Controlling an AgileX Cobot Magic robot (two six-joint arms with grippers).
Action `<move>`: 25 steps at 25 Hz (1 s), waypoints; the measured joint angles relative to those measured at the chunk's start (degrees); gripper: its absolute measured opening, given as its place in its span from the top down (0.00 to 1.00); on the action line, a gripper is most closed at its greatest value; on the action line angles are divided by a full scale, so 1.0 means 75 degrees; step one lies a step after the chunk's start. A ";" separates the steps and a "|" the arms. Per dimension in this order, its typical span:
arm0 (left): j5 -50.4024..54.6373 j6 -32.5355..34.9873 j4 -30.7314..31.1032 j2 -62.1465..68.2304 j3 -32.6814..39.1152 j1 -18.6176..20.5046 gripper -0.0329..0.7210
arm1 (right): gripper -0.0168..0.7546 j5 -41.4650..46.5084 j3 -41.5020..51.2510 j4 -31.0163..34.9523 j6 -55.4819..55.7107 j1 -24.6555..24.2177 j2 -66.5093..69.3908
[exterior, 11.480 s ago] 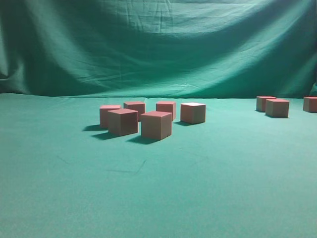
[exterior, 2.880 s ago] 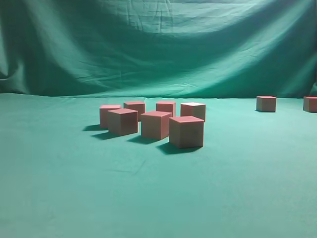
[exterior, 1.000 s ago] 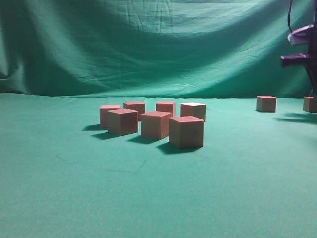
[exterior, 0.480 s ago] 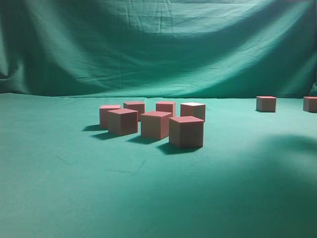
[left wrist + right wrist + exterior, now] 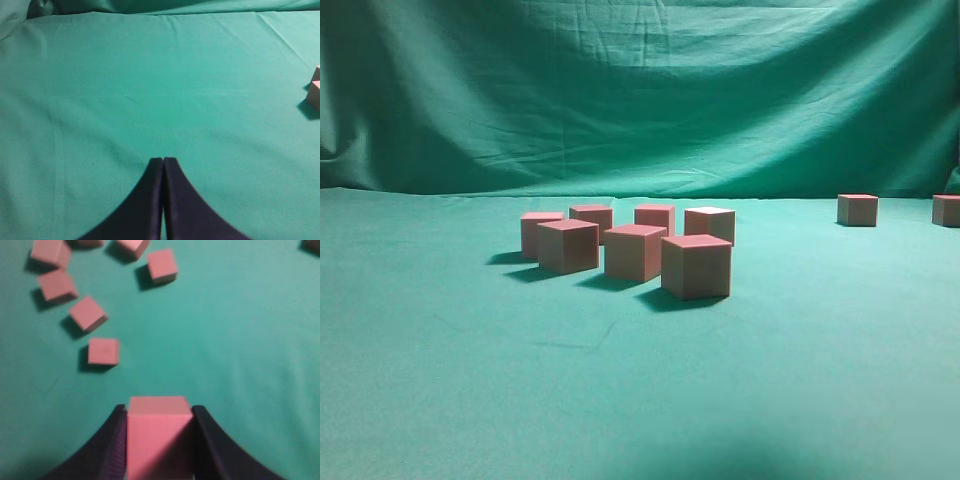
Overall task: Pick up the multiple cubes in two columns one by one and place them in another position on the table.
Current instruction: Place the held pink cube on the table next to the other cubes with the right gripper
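Fingers (image 5: 114,440) of right gripper (image 5: 159,440) clamp one cube (image 5: 160,435) above the table (image 5: 240,340), left gripper (image 5: 163,172) pressed shut and idle; risk: setting down too near grouped cubes (image 5: 87,312), knocking the nearest.

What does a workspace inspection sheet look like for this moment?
Surface: table, green cloth, slightly wrinkled.
Job's things: seven cubes clustered mid-table, nearest; two apart at far right.
Clutter: nothing seen.
Grippers: left gripper shut, empty, above bare cloth; right gripper shut on held cube, above the table.
Cables: nothing seen.
Surroundings: draped green backdrop.
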 joint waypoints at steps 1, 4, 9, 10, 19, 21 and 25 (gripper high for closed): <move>0.0000 0.0000 0.0000 0.0000 0.0000 0.0000 0.96 | 0.62 -0.0062 0.0312 0.0056 0.0000 0.0308 -0.0048; 0.0000 0.0000 0.0000 0.0000 0.0000 0.0000 0.96 | 0.62 -0.0486 0.1126 0.0171 -0.0005 0.1132 -0.0082; 0.0000 0.0000 0.0000 0.0000 0.0000 0.0000 0.96 | 0.62 -0.1770 0.2096 0.0199 -0.0268 0.2272 -0.0087; 0.0000 0.0000 0.0000 0.0000 0.0000 0.0000 0.96 | 0.62 -0.1998 0.2162 0.0199 -0.0434 0.2452 -0.0087; 0.0000 0.0000 0.0000 0.0000 0.0000 0.0000 0.96 | 0.62 -0.2494 0.2197 0.0011 -0.0979 0.2753 0.1102; 0.0000 0.0000 0.0000 0.0000 0.0000 0.0000 0.96 | 0.62 -0.2615 0.2197 -0.0199 -0.1027 0.2753 0.1409; 0.0000 0.0000 0.0000 0.0000 0.0000 0.0000 0.96 | 0.62 -0.2967 0.2197 -0.0542 -0.1027 0.2662 0.1888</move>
